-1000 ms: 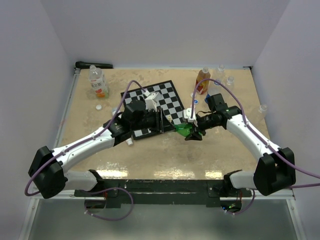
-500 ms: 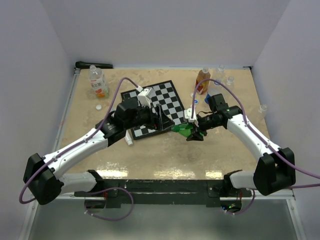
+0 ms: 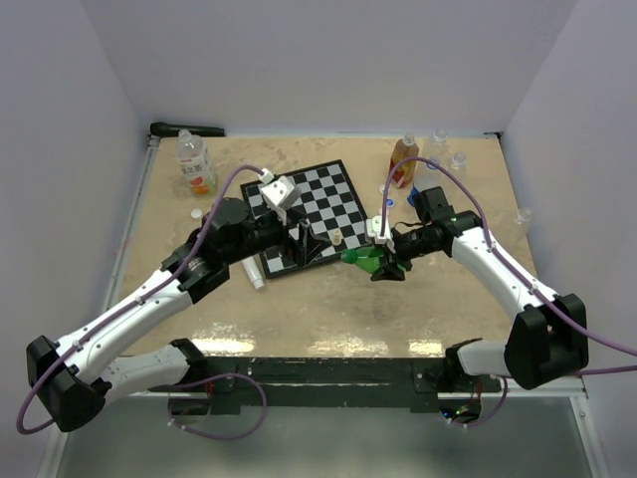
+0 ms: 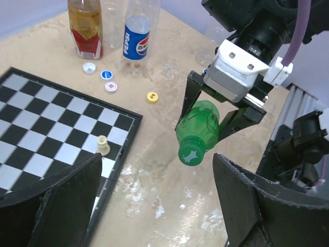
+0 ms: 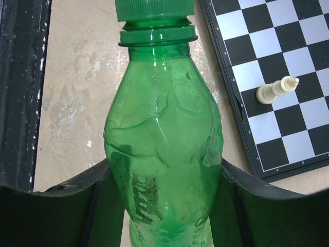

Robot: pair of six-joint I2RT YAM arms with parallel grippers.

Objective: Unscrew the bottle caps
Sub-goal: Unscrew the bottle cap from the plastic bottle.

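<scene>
**Left fingers let go of the cap and back off**

Top view: the left fingers (image 3: pixel 307 243) have drawn away from the green bottle (image 3: pixel 364 259) and now hang over the chessboard (image 3: pixel 323 189). The right fingers (image 3: pixel 386 265) hold the bottle sideways above the surface (image 3: pixel 328 309), neck towards the left arm.

Left wrist view: the left fingers (image 4: pixel 56 200) are spread wide and empty. The cap (image 4: pixel 191 154) faces them, still on the neck.

Right wrist view: the right fingers (image 5: pixel 61 203) pinch the bottle's body on both sides.

This looks like a release between twists, so the cap likely needs another grip.
</scene>
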